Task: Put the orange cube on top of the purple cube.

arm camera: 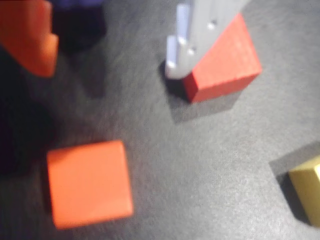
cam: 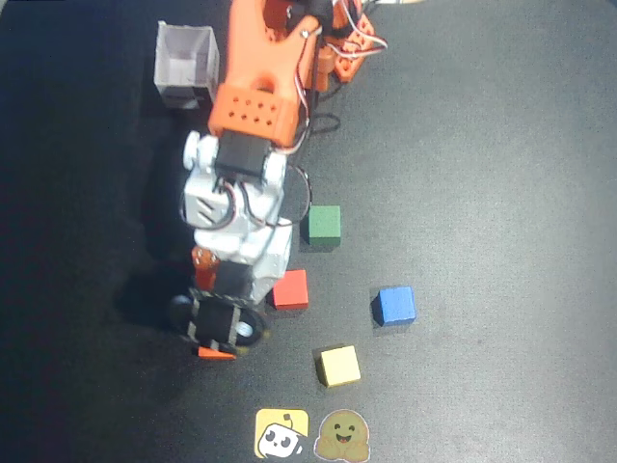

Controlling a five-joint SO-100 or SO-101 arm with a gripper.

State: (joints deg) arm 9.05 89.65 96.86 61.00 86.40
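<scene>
In the wrist view the orange cube lies on the dark table at the lower left, below the jaws and apart from them. The purple cube shows only as a dark violet strip at the top edge, just right of the orange finger. My gripper is open, with bare table between the orange finger and the pale finger. From overhead, only a sliver of the orange cube peeks out under the arm. There the arm hides the purple cube and the fingertips.
A red cube lies right behind the pale finger; overhead it sits beside the arm. Also on the table are a yellow cube, a blue cube, a green cube, a small grey box and two stickers.
</scene>
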